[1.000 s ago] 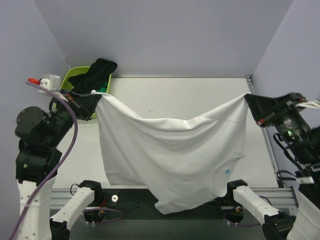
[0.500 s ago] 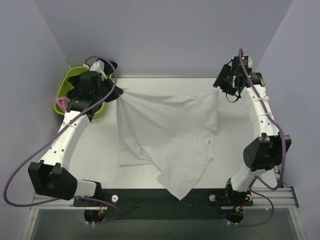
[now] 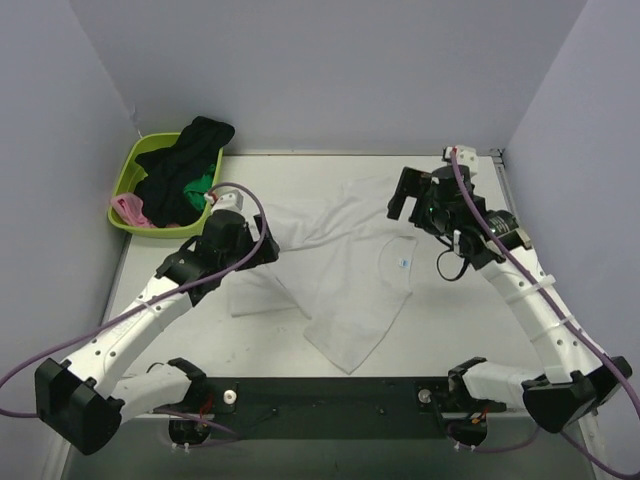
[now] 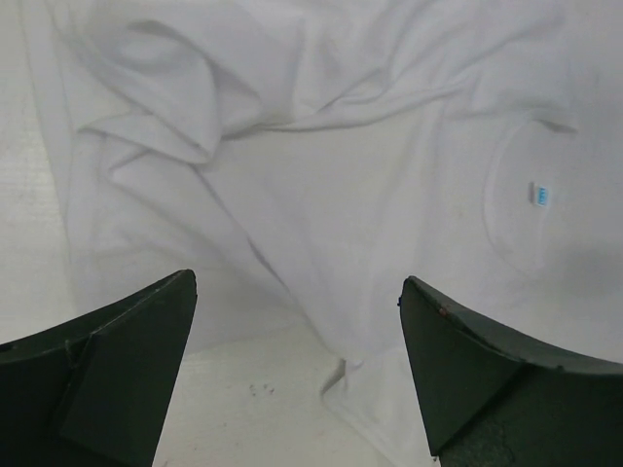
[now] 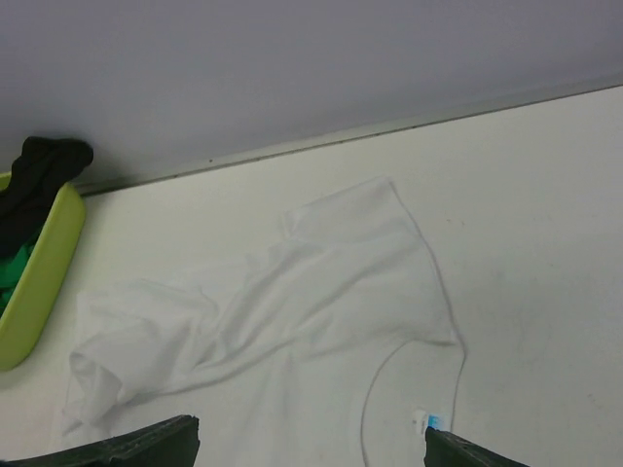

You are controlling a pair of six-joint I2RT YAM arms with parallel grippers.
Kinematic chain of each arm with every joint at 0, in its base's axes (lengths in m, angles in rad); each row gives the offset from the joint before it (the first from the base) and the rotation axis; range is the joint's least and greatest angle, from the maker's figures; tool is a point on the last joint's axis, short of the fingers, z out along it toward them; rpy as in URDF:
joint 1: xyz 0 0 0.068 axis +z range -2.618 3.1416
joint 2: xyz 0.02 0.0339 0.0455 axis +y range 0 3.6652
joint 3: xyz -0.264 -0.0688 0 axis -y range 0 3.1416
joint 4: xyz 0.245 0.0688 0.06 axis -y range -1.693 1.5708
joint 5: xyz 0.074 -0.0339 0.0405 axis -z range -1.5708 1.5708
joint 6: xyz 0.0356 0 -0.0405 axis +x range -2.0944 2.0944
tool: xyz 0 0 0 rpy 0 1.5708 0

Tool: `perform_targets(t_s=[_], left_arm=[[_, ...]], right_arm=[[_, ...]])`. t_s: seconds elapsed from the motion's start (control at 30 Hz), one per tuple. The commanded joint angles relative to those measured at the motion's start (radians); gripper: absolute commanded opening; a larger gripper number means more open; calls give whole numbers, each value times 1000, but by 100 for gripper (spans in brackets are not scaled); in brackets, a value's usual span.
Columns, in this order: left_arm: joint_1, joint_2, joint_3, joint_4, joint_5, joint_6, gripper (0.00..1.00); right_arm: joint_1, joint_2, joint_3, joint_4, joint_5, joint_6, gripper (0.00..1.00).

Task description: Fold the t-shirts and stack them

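So your white t-shirt (image 3: 345,270) is lying on the table (image 3: 480,330), roughly spread out with the neck label (image 3: 403,264) facing up. That makes sense to me, since it has to lie open and flat before any fold will work. It's not flat though: the far-left part is bunched into ridges, and the whole thing sits skewed, with one corner pointing at the near edge. The black shirt (image 3: 190,150), green shirt (image 3: 203,185) and pink shirt (image 3: 130,208) are heaped in the lime basket (image 3: 125,190) at the far-left corner, waiting their turn I'd guess. Your left hand (image 3: 255,245) has its fingers spread wide with nothing between them, low over the rumpled cloth. I can't tell if the tips brush it. Your right hand (image 3: 405,195) is also wide open and empty, and looks raised clear over the far-right sleeve area. I'd say you need to smooth it before you fold.
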Motion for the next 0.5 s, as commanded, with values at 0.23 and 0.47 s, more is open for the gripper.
perform_targets(t_s=[0.23, 0.47], left_arm=[[-5, 82, -123, -95, -246, -112, 93], [119, 201, -172, 7, -150, -140, 65]], right_arm=[[149, -175, -349, 38, 55, 41, 99], [184, -227, -444, 47, 53, 52, 94]])
